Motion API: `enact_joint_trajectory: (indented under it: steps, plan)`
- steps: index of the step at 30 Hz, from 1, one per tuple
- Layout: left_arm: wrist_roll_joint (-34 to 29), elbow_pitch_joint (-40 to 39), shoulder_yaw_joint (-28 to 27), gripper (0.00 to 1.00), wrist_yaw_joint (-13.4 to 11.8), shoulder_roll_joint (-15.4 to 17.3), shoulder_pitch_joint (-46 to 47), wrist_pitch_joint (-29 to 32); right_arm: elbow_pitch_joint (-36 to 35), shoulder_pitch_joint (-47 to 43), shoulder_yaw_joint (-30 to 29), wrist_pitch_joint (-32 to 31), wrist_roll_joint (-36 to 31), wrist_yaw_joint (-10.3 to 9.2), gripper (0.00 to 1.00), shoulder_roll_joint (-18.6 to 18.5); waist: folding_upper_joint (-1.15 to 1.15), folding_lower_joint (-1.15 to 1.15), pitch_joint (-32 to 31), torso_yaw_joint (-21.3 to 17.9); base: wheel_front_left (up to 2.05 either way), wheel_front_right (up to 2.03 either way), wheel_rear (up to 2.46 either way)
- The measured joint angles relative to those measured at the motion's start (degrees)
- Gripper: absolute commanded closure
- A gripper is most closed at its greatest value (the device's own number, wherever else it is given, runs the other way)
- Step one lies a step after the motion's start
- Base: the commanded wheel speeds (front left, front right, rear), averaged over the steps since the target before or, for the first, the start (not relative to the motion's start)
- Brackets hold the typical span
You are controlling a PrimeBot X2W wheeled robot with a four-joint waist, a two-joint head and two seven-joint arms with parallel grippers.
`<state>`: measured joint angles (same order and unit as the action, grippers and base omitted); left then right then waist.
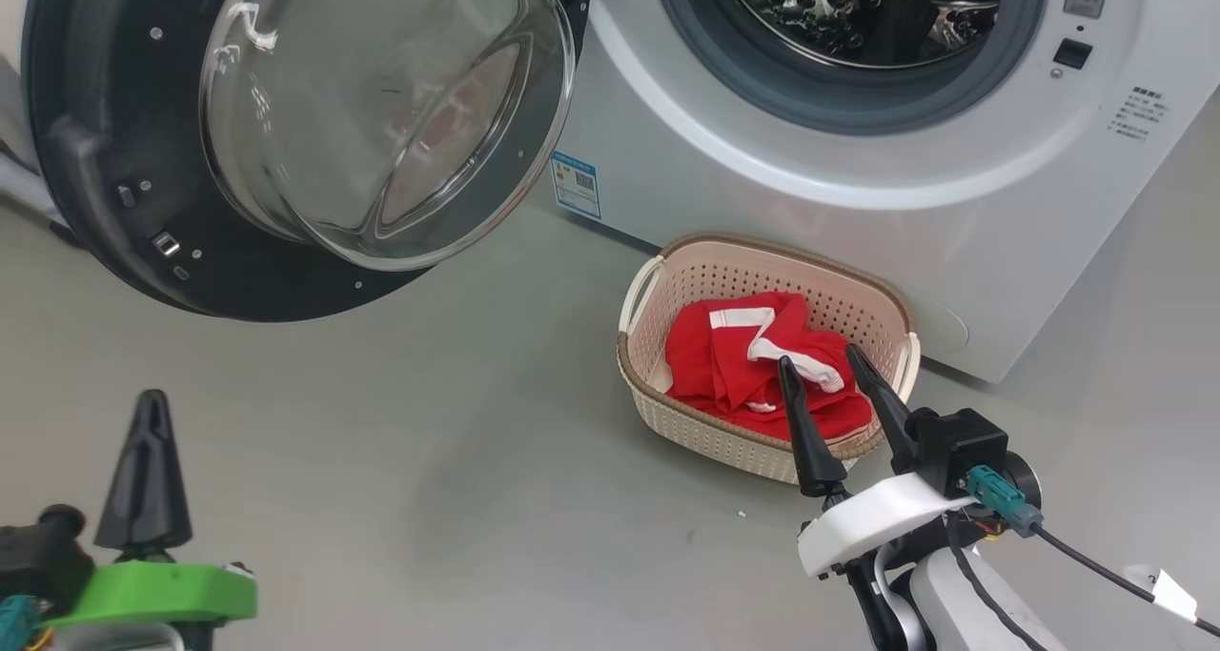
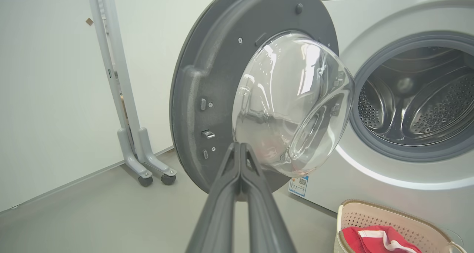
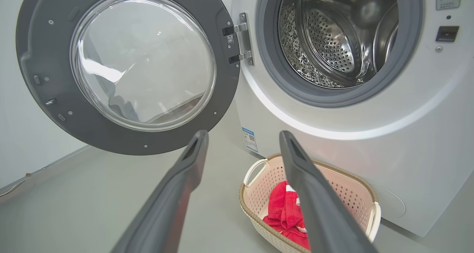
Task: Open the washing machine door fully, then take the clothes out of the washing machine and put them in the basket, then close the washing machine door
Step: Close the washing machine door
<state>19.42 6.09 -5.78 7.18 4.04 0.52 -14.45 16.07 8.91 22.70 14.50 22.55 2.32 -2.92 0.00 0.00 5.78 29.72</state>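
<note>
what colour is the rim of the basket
Brown, woven-looking, above cream-white perforated walls; the basket rim shows best in the head view.

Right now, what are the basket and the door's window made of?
The basket looks like matte cream plastic: moulded rows of holes. The washing machine door has a bowl that looks like clear glossy glass, with reflections, though possibly clear plastic.

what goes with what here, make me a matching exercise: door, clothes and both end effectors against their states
1 washing machine door
2 clothes
3 left end effector
4 right end effector

A open, holding nothing
B swung wide open
C shut, holding nothing
D lying in the basket

Pairs: 1-B, 2-D, 3-C, 4-A
</note>
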Motion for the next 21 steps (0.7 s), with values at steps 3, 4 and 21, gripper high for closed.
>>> enact_joint_trajectory:
  steps: [3,4,21]
  plan:
    - [0.8,-1.3,-1.9,1.00,0.0,0.3,0.1,0.0,0.0,0.0,0.0,0.0,-0.6,-0.41,0.00,-0.1,0.00,0.00,0.9,0.0,0.00,0.00,0.00]
    - [0.9,-1.7,-2.5,1.00,0.0,0.6,0.2,0.0,0.0,0.0,0.0,0.0,-0.6,-0.46,0.00,-0.1,0.00,0.00,1.2,0.0,0.00,0.00,0.00]
    - [12.7,-3.1,-18.5,1.00,0.0,15.9,11.4,0.0,0.1,2.8,-0.1,0.0,-4.8,-2.85,0.00,-2.1,0.00,0.00,9.5,0.5,0.00,0.00,0.00]
